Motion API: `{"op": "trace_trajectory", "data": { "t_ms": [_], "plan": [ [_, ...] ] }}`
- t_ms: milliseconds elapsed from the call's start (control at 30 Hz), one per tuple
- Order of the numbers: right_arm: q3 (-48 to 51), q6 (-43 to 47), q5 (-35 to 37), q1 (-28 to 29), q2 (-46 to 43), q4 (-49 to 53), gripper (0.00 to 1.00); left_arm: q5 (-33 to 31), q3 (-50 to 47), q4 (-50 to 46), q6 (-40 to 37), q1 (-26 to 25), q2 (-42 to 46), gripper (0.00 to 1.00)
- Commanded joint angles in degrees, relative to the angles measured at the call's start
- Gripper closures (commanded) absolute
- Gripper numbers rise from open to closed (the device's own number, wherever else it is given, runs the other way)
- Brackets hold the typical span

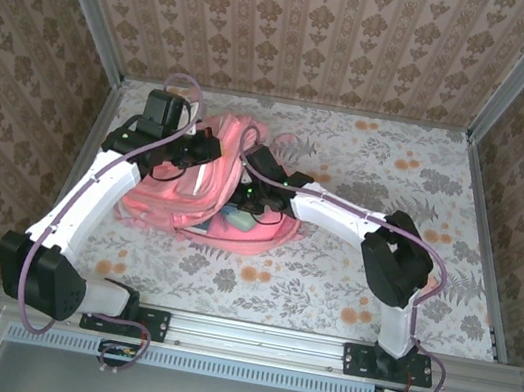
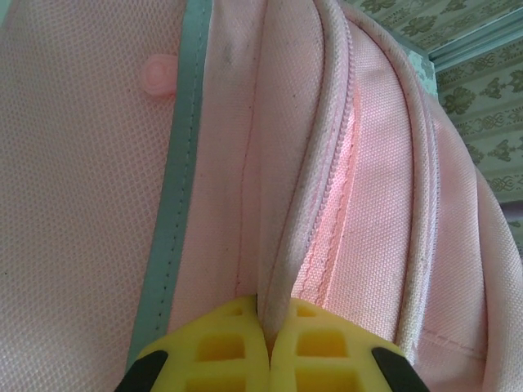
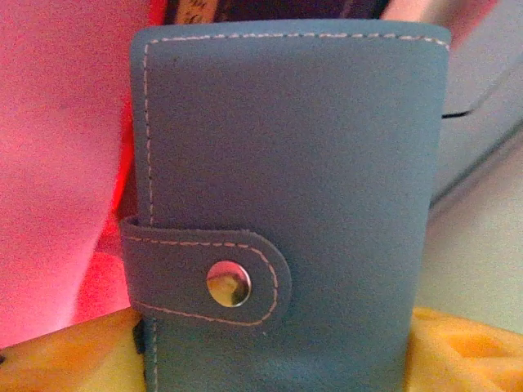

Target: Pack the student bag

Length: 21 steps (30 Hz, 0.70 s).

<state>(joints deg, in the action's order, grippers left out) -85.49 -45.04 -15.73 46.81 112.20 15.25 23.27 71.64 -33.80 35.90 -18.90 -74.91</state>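
The pink backpack (image 1: 154, 205) is lying on the floral worktop (image 1: 327, 289), left of centre in the overhead view, with its opening seemingly toward its lower right side. The left gripper (image 2: 268, 331) is clenching a fold of pink fabric beside the zip, at the bottom of its wrist view. The right gripper (image 3: 270, 363) is sitting at the opening with a blue snap wallet (image 3: 286, 139) standing between its yellow fingers (image 3: 466, 343). I cannot tell whether they are pressing the wallet or letting it go.

The step in hand looks to be getting the wallet inside. To do it well, the left arm should be holding the fold high and taut so the mouth is gaping. The right arm should be carrying the wallet well past the zip edge before freeing it, then backing straight out so no finger is dragging it along. The likely snag is the wallet catching on the lip and sliding out.
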Motion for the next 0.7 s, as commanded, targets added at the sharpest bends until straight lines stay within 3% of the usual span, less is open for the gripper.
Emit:
{"op": "trace_trajectory", "data": {
  "t_ms": [0, 100, 667],
  "plan": [
    [-1.0, -0.9, -1.9, 0.4, 0.5, -0.2, 0.12, 2.7, 0.4, 6.7, 1.2, 0.5, 2.8, 1.0],
    [1.4, -0.1, -0.3, -0.4, -1.8, -0.1, 0.0, 2.7, 0.4, 6.4, 0.8, 0.7, 2.8, 1.0],
    [14.8, 4.3, 15.8, -11.2, -23.4, 11.2, 0.01, 4.4, -1.9, 6.1, -1.2, 1.1, 2.5, 1.0]
  ]
}}
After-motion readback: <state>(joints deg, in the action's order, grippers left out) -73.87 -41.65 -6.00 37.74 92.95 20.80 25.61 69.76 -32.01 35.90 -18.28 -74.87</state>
